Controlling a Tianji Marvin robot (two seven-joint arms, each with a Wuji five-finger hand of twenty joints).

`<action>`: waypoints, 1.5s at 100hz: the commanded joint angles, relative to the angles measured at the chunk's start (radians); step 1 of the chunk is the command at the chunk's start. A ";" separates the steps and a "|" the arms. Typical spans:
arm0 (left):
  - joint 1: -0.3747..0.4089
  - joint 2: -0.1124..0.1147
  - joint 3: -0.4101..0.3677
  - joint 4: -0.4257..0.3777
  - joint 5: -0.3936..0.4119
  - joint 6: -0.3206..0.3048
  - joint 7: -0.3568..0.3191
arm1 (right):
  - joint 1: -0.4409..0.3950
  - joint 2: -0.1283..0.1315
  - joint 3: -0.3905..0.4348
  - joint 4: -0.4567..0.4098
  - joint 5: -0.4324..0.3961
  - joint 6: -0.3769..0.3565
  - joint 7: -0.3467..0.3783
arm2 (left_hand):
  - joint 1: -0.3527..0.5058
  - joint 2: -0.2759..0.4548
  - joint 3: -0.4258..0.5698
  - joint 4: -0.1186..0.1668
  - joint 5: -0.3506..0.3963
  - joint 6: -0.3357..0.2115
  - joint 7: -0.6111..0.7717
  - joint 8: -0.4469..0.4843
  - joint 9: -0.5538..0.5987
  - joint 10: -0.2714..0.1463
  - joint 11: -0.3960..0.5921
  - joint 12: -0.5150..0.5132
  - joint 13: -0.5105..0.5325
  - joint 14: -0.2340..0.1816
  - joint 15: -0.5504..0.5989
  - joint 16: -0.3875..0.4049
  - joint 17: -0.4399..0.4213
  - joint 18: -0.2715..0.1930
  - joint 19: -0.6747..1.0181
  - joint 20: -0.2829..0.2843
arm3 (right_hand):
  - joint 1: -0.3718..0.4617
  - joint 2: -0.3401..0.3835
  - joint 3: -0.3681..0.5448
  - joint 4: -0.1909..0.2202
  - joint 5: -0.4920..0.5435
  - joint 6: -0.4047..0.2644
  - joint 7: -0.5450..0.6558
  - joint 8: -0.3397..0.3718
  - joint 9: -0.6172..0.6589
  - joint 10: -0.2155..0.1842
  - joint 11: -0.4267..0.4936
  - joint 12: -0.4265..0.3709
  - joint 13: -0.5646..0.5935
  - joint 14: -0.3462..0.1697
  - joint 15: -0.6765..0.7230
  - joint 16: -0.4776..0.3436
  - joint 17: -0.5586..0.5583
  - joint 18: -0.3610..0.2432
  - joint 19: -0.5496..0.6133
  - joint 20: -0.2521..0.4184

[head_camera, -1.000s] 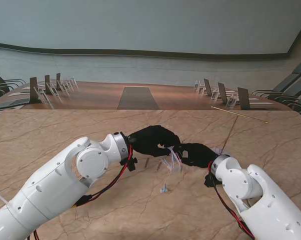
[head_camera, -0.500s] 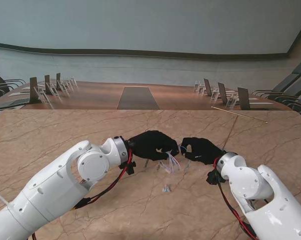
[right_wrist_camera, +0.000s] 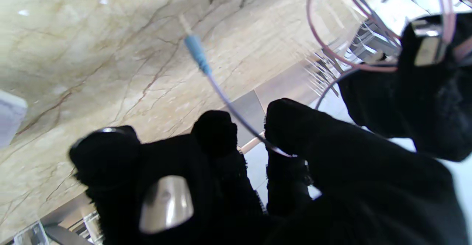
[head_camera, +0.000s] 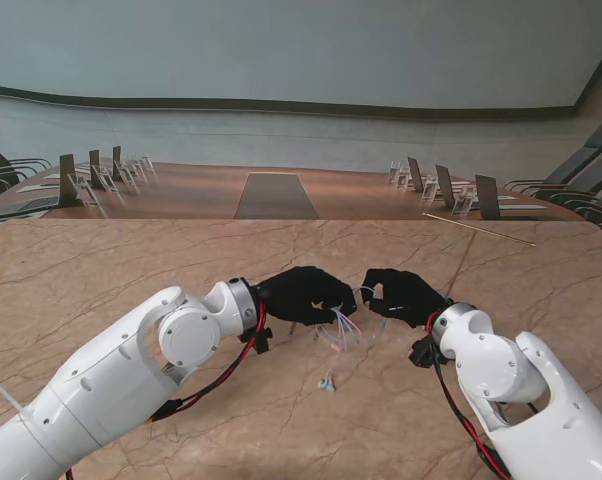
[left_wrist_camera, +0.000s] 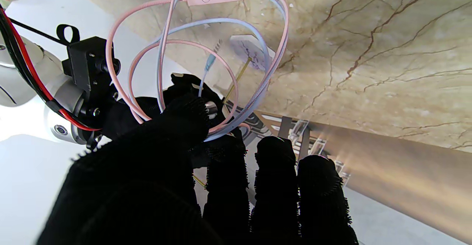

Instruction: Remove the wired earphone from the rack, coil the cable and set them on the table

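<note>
The stand camera looks down from above the shoulders across the beige veined marble table [head_camera: 131, 260]. Each wrist camera sits close behind black-gloved fingers [left_wrist_camera: 273, 171], inverted. All three share the looped pink-and-blue cable [left_wrist_camera: 221, 20] between the hands.

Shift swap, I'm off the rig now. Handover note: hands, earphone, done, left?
Left hand: part open around the earphone, pink and blue cable loops hanging from its fingers above the table.
Right hand: shut on the cable's free end, just short of the blue plug.
Earbuds dangle low, nearer to me than the hands; contact with the table can't be judged.
Done: earphone off the rack, several loops coiled.
Left: wind in the plug end, gather the earbuds, lay the coil on the table.
</note>
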 commanded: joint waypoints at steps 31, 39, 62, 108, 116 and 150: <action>0.014 -0.001 -0.018 0.004 0.013 -0.006 0.002 | -0.001 0.015 -0.012 0.005 -0.105 -0.036 0.050 | 0.031 0.034 -0.036 0.023 -0.010 0.003 0.036 0.030 0.015 -0.021 0.019 0.010 0.018 0.001 0.010 0.019 -0.004 0.001 0.028 0.033 | -0.024 -0.038 -0.001 -0.043 0.059 -0.081 0.009 -0.247 -0.205 0.077 -0.025 -0.100 -0.203 0.075 -0.122 0.059 -0.297 -0.114 -0.004 0.089; 0.016 0.000 -0.020 0.004 0.018 -0.007 0.005 | 0.001 0.016 -0.017 0.002 -0.105 -0.034 0.052 | 0.031 0.034 -0.036 0.023 -0.009 0.001 0.036 0.031 0.015 -0.023 0.018 0.010 0.018 0.001 0.010 0.019 -0.002 0.001 0.028 0.033 | 0.068 -0.048 -0.004 -0.046 0.000 -0.003 0.021 -0.333 -0.171 0.070 -0.040 -0.142 -0.187 0.074 -0.118 0.037 -0.287 -0.104 -0.020 0.087; 0.021 0.000 -0.027 0.009 0.025 -0.006 0.010 | 0.007 0.013 -0.039 0.000 -0.085 -0.009 0.044 | 0.033 0.035 -0.037 0.023 -0.011 0.005 0.036 0.030 0.016 -0.021 0.018 0.011 0.019 0.001 0.010 0.019 -0.002 0.001 0.029 0.032 | 0.157 -0.155 0.213 -0.131 0.099 -0.048 0.132 -0.177 -0.143 0.099 -0.032 -0.127 -0.124 0.037 -0.089 0.006 -0.173 -0.057 -0.035 0.030; 0.030 0.002 -0.041 0.015 0.037 -0.011 0.016 | 0.023 0.032 -0.039 0.010 -0.192 -0.067 0.109 | 0.035 0.035 -0.038 0.024 -0.011 0.006 0.037 0.029 0.016 -0.022 0.018 0.011 0.019 0.001 0.010 0.018 -0.003 0.003 0.028 0.031 | -0.087 -0.054 -0.008 -0.089 0.136 -0.334 -0.101 -0.199 -0.485 0.009 -0.042 -0.017 -0.353 -0.025 -0.195 0.208 -0.374 -0.236 -0.017 0.087; 0.030 0.002 -0.043 0.015 0.038 -0.012 0.014 | 0.030 0.038 -0.042 0.010 -0.211 -0.069 0.136 | 0.036 0.035 -0.038 0.024 -0.010 0.008 0.037 0.029 0.016 -0.019 0.018 0.012 0.019 0.001 0.010 0.018 -0.003 0.003 0.028 0.031 | -0.087 -0.046 -0.064 -0.099 0.134 -0.318 -0.114 -0.280 -0.533 -0.006 -0.051 0.031 -0.394 -0.047 -0.215 0.261 -0.411 -0.264 -0.034 0.090; 0.032 0.004 -0.050 0.017 0.044 -0.017 0.013 | 0.051 0.045 -0.062 0.018 -0.237 -0.062 0.173 | 0.036 0.035 -0.041 0.024 -0.010 0.006 0.037 0.029 0.016 -0.019 0.018 0.012 0.019 0.001 0.010 0.018 -0.002 0.003 0.028 0.030 | -0.067 -0.056 -0.074 -0.109 0.170 -0.284 -0.108 -0.312 -0.389 -0.022 0.011 0.121 -0.326 -0.065 -0.154 0.345 -0.367 -0.264 -0.002 0.148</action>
